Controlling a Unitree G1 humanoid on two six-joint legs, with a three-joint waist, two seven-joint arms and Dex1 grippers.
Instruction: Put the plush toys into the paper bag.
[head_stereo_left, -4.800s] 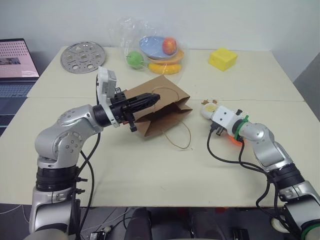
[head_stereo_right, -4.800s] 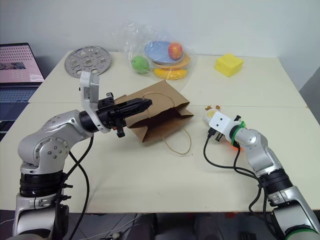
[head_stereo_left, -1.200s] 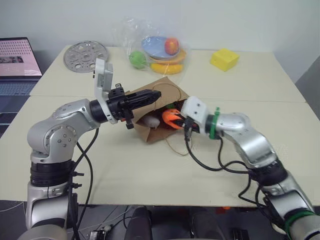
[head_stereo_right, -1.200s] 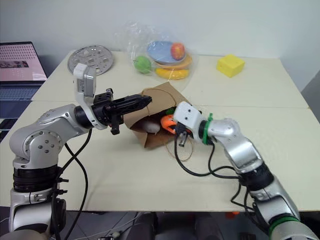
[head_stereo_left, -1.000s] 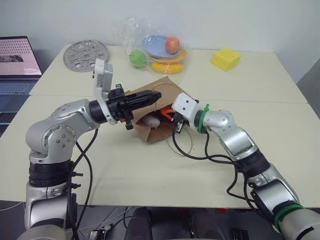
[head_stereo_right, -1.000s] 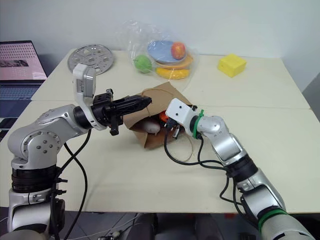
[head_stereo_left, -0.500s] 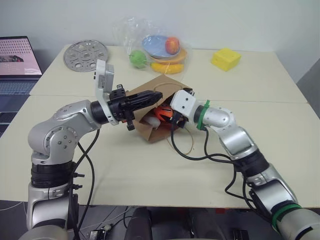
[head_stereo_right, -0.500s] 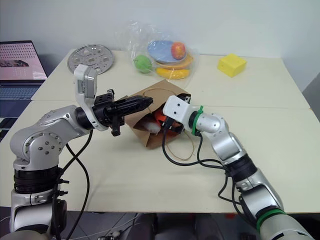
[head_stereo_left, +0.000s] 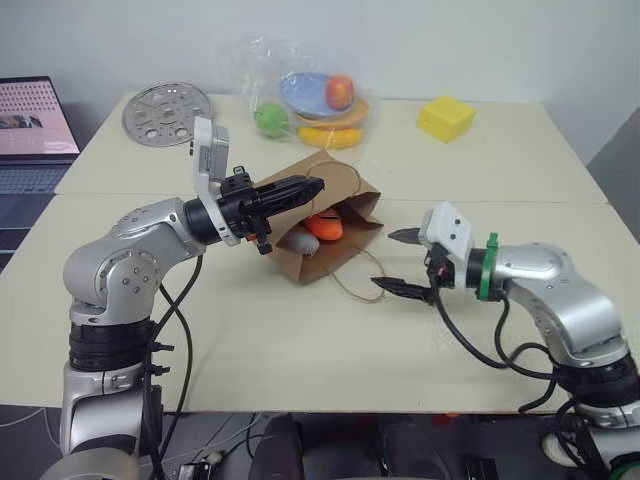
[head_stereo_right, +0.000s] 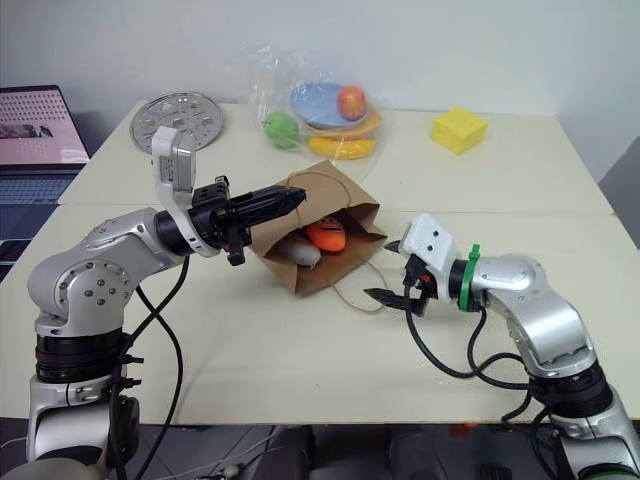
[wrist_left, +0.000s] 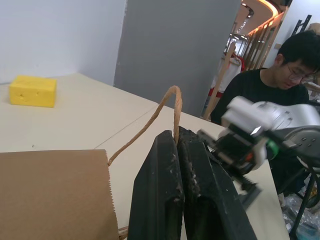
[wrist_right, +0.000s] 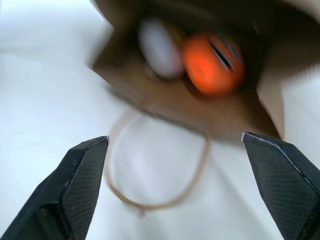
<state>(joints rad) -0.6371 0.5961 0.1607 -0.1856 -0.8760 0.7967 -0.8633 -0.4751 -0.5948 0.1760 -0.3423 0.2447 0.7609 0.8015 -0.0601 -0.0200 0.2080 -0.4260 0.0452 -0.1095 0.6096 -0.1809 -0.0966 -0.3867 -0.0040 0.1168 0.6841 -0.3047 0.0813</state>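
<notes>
You have both plush toys inside the paper bag (head_stereo_left: 330, 225), which lies on its side on the near table (head_stereo_left: 300, 350) with its mouth facing the robot: the orange carrot (head_stereo_left: 323, 225) sits toward the right of the opening and the white egg-shaped toy (head_stereo_left: 301, 240) lies just beside it on the left, lower in the mouth. The right wrist view shows the same pair side by side within the brown walls. Your left gripper (head_stereo_left: 305, 187) has its two black fingers pressed together on the bag's upper twine handle (wrist_left: 159, 111), holding the top edge of the bag raised so the mouth stays agape; the left wrist view shows the twine loop rising from between the closed fingers. The lower twine handle (head_stereo_left: 360, 280) lies loose on the table in front of the bag. Your right gripper (head_stereo_left: 397, 263) is just to the right of the bag, apart from it, its fingers spread wide and holding nothing, pointing toward the bag's mouth. On the far table you can see a yellow cheese-like block (head_stereo_left: 445, 118), a clear plastic bag of toy fruit (head_stereo_left: 305, 95), and a round perforated metal plate (head_stereo_left: 166, 112); a laptop (head_stereo_left: 35, 135) sits at the left edge. A person in a black top (wrist_left: 265, 90) shows in the left wrist view.
</notes>
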